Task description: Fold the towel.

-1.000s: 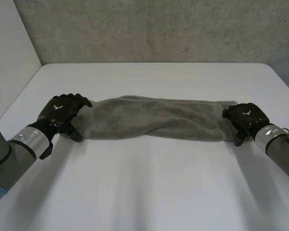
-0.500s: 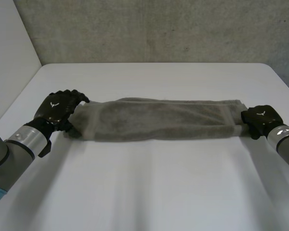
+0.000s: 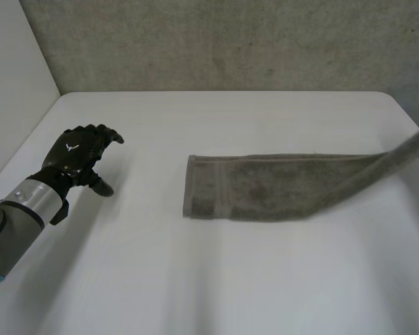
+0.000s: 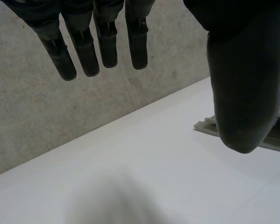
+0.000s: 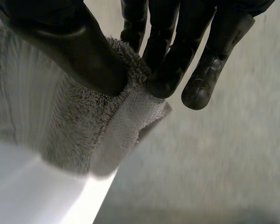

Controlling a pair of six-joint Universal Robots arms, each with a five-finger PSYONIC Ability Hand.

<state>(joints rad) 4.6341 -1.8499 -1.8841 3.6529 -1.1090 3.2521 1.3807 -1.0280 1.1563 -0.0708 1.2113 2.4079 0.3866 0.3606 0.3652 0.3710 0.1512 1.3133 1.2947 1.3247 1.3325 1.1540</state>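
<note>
**Towel end pinched at 3 o'clock, other end loose**

A white desk [image 3: 223, 279] stands against a rough grey wall [image 3: 230, 42]. The towel [image 3: 265, 195] lies on the desk as a long narrow strip, running from the middle out toward 3 o'clock. Its 9 o'clock end sits flat and square on the desk. Its 3 o'clock end rises off the surface and slants away past the desk's edge.

My right robot hand [image 5: 70, 42] is clamped on that raised end, with the thumb pressing the hem against the fingers and pile bunched between them. My left robot hand [image 3: 80, 157] hovers at 9 o'clock, well apart from the towel. Its fingers are spread and relaxed, with the thumb out to the side, and it holds nothing.

I judge the strip is already narrowed lengthwise and the step in hand is the cross fold, end over end. For the next move my right robot hand should carry its end in an arc toward 9 o'clock and lay it on the flat end, hem to hem. The loose end has nothing pinning it, so it may drag. My left robot hand should come in toward 3 o'clock and press it down first.
</note>
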